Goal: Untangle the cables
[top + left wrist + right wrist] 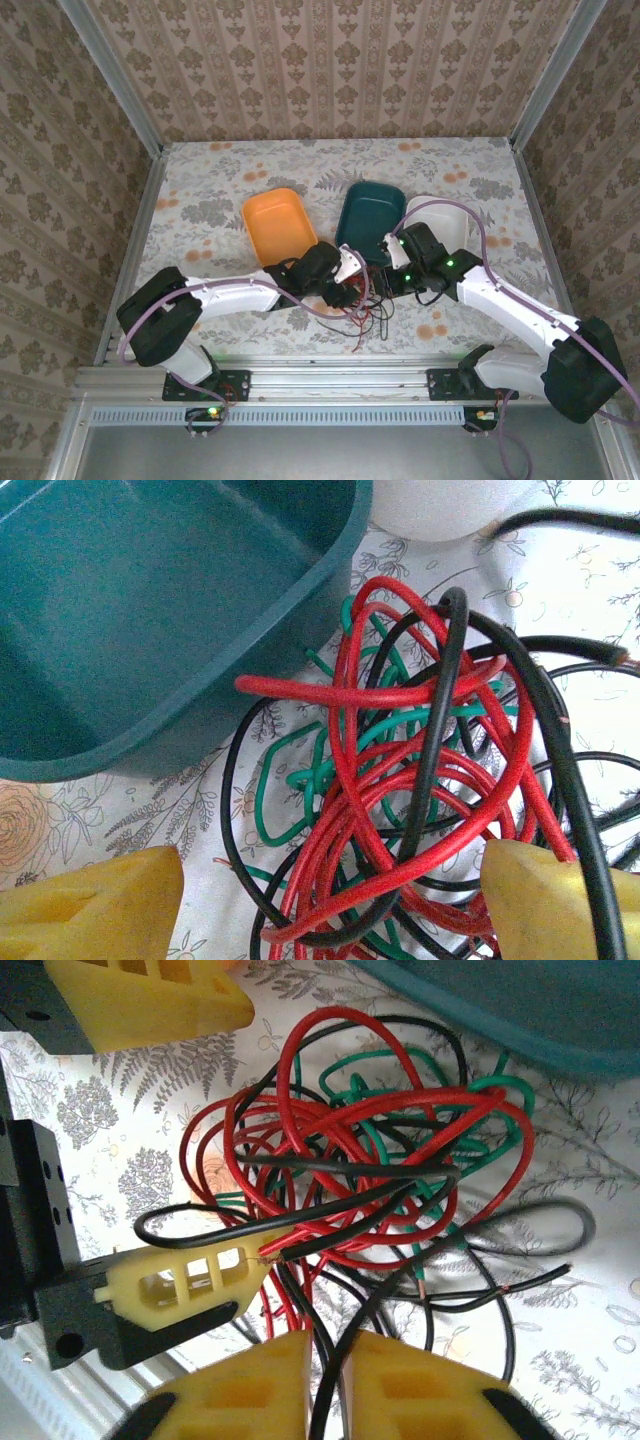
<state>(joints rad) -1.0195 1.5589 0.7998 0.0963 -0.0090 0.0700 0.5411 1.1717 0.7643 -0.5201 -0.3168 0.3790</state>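
The right gripper (pixel 325 1358) clamps a black cable (pixel 321 1395), likely to draw it out, while the open left gripper (pixel 325 895) straddles the cables (pixel 400 770).

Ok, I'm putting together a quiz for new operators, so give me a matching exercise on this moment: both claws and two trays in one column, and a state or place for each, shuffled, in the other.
1. left claw
2. right claw
3. teal tray
4. white tray

A. just right of the teal tray
B. shut on a black cable
C. open, a finger on each side of the cables
D. between the orange tray and the white tray

Pairs: 1-C, 2-B, 3-D, 4-A
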